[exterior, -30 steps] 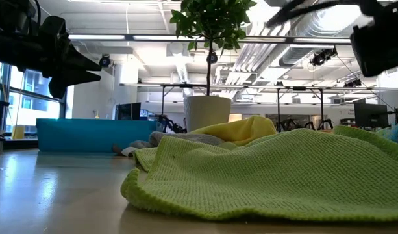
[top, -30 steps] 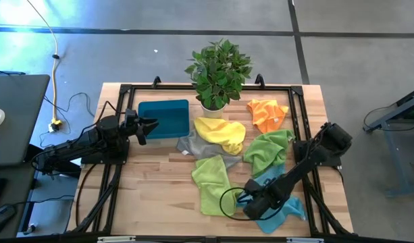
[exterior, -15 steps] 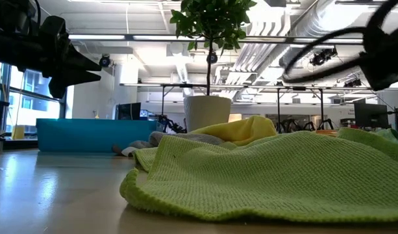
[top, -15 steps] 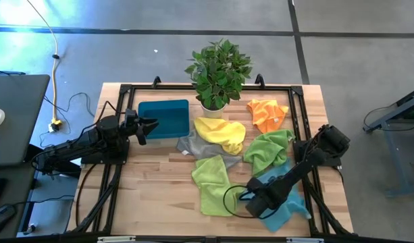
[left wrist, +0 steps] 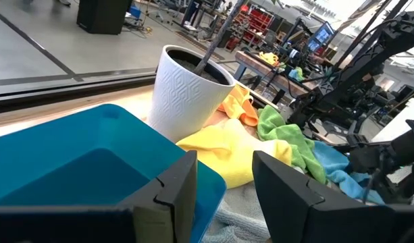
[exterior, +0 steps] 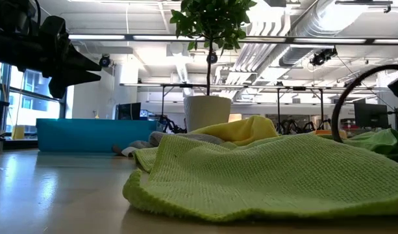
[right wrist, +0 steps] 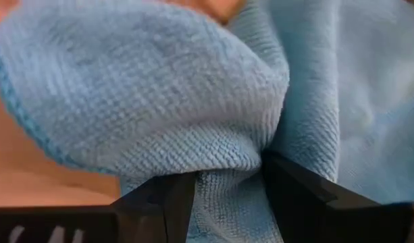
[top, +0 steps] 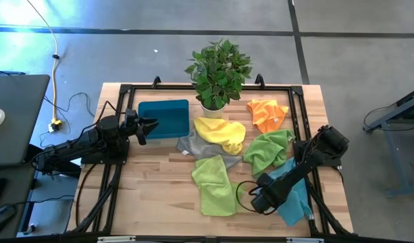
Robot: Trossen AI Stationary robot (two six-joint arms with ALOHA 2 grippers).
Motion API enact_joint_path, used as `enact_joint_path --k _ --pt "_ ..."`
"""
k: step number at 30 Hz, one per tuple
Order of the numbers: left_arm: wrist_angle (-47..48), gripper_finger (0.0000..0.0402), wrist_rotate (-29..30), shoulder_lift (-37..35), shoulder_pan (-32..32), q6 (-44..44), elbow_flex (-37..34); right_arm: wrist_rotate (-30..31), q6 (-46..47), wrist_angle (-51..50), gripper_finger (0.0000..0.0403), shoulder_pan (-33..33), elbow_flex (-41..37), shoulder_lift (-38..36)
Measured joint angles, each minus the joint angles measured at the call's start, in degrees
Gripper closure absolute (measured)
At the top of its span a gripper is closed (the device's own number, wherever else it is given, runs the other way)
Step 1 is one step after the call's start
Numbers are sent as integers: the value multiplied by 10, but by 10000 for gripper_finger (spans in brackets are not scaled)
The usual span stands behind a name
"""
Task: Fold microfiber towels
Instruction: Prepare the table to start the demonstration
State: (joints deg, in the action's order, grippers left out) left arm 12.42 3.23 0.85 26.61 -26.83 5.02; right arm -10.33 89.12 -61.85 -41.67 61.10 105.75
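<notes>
On the pale wooden surface (top: 152,196), the soft teal-blue microfiber towel (top: 296,196) lies bunched at the near right corner, beside a lime-green towel (top: 213,183). The right end effector (top: 259,200) pinches a fold of the teal-blue towel. The left end effector (top: 151,125) hovers spread over the rigid blue rectangular tray (top: 164,119).

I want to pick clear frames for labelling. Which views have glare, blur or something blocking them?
High view: sharp, with glare on the floor at upper left. Low view: the lime green towel fills the foreground. Right wrist view: the blue towel blocks almost everything.
</notes>
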Motion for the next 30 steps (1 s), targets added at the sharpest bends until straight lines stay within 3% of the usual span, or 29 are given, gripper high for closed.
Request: enact_joint_path --k 3,7,13,18,25,30 --pt "0 268 0 0 0 0 0 0 17 -31 238 0 26 2" --pt "0 268 0 0 0 0 0 45 23 -81 238 0 87 1" --pt "0 268 0 0 0 0 0 186 36 -78 238 0 173 0" --pt "0 268 0 0 0 0 0 299 21 -3 238 15 186 -1" --pt "0 268 0 0 0 0 0 310 -76 71 238 68 186 28" --pt "0 268 0 0 0 0 0 313 -120 66 238 93 186 36"
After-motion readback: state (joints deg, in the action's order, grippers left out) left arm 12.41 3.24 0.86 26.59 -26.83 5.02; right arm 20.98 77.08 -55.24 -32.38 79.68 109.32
